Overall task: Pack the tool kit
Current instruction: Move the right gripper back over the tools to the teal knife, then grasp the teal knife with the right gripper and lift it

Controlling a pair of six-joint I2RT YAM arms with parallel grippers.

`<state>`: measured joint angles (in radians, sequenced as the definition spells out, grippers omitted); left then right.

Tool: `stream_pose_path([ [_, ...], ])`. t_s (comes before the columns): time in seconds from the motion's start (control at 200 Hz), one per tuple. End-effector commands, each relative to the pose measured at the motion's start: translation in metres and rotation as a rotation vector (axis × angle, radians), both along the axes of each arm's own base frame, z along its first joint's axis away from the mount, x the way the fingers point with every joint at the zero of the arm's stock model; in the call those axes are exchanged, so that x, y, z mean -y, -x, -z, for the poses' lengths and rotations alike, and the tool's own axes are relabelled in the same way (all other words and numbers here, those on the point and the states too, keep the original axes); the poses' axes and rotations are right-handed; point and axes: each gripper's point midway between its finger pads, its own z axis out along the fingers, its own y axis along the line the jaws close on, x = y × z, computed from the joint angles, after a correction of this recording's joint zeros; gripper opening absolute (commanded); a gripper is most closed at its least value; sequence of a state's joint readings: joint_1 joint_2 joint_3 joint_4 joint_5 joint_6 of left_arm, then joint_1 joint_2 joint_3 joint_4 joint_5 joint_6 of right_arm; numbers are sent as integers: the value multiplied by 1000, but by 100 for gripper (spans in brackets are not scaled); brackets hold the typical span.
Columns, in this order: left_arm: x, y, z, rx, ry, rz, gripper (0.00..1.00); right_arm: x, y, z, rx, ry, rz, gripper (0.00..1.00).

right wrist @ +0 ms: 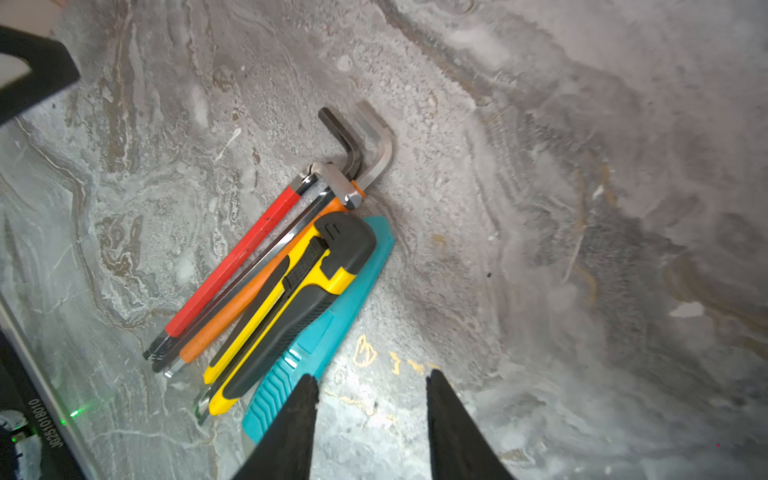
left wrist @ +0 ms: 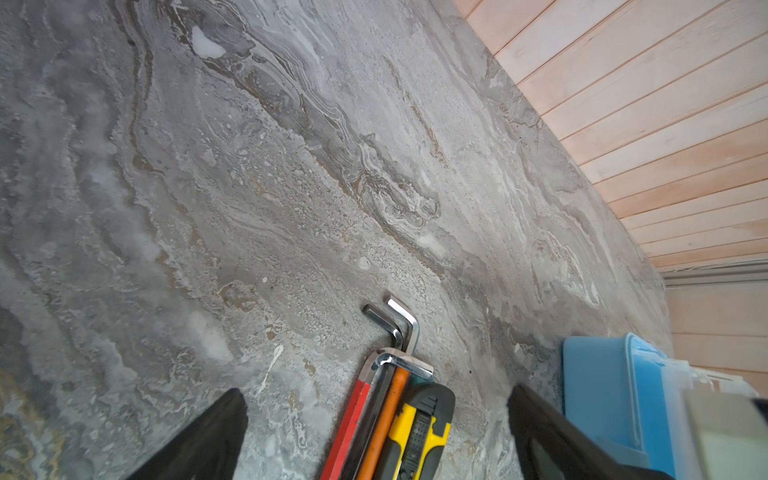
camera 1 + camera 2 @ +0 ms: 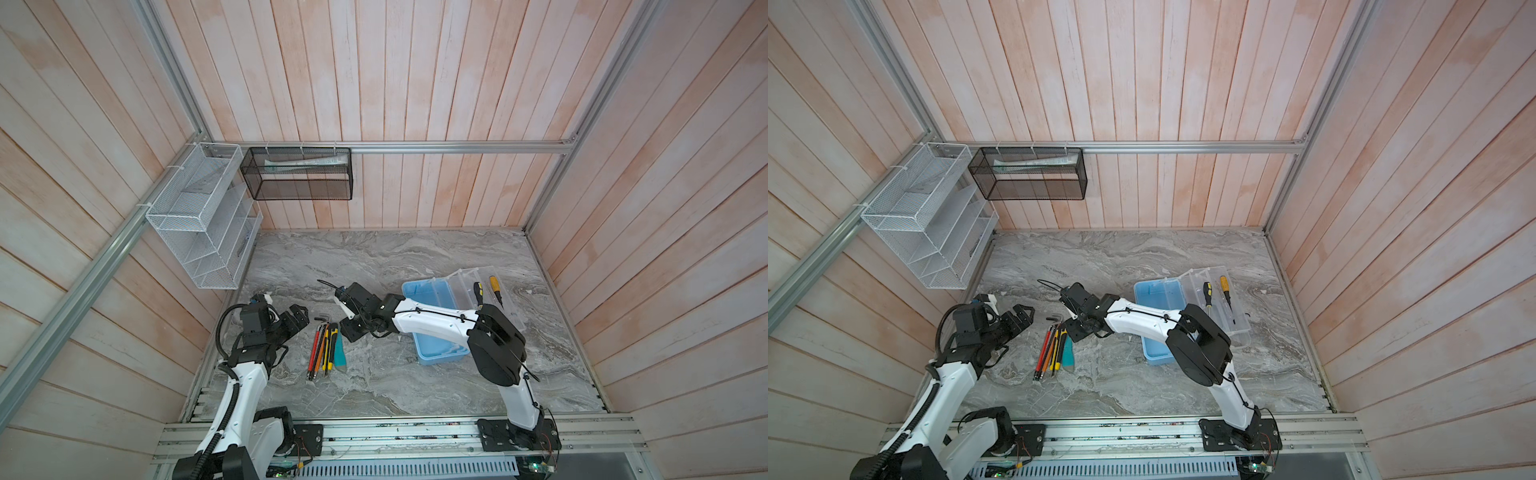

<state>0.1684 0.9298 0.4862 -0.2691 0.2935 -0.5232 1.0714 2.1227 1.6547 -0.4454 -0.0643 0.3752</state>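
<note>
Since the loose tools lie side by side in one tight bundle on the table (image 3: 374, 257), between my two arms, that bundle is where I look first: hex keys (image 1: 232, 266) on the left arm's side, then the yellow utility knife (image 1: 286, 303), then the teal utility knife (image 1: 349, 299) on the right arm's side. Their long axis runs roughly from the front rail toward the back wall. My right gripper (image 1: 372, 374) is the nearer one, low at the bundle's far end, jaws partly apart with nothing between them. The teal knife sits just outside one finger, not in the gap, so I judge a small sideways shift comes first. My left gripper (image 3: 302, 316) waits near, spread wide and empty. Behind the right arm, the blue box (image 3: 442, 358) stands open, well apart from the bundle.
</note>
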Motion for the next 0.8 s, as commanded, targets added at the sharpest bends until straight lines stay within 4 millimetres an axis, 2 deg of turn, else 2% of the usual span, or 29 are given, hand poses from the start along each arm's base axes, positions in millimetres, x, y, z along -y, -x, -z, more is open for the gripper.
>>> stream_pose_path([
  [0.0, 1, -3, -16, 48, -11, 18, 100, -6, 14, 15, -50, 57, -20, 43],
  [0.27, 1, -1, -23, 75, -28, 29, 100, -18, 32, 42, -95, 126, -57, 43],
  [0.465, 7, -3, -43, 126, -4, 48, 100, -25, 33, 53, -81, 173, -75, 43],
  [0.59, 0, -1, -47, 126, -42, 24, 99, -19, 31, 62, -71, 214, -56, 43],
  [0.795, -2, 2, -49, 131, -59, 12, 100, 15, 26, 74, -40, 352, -8, 43],
])
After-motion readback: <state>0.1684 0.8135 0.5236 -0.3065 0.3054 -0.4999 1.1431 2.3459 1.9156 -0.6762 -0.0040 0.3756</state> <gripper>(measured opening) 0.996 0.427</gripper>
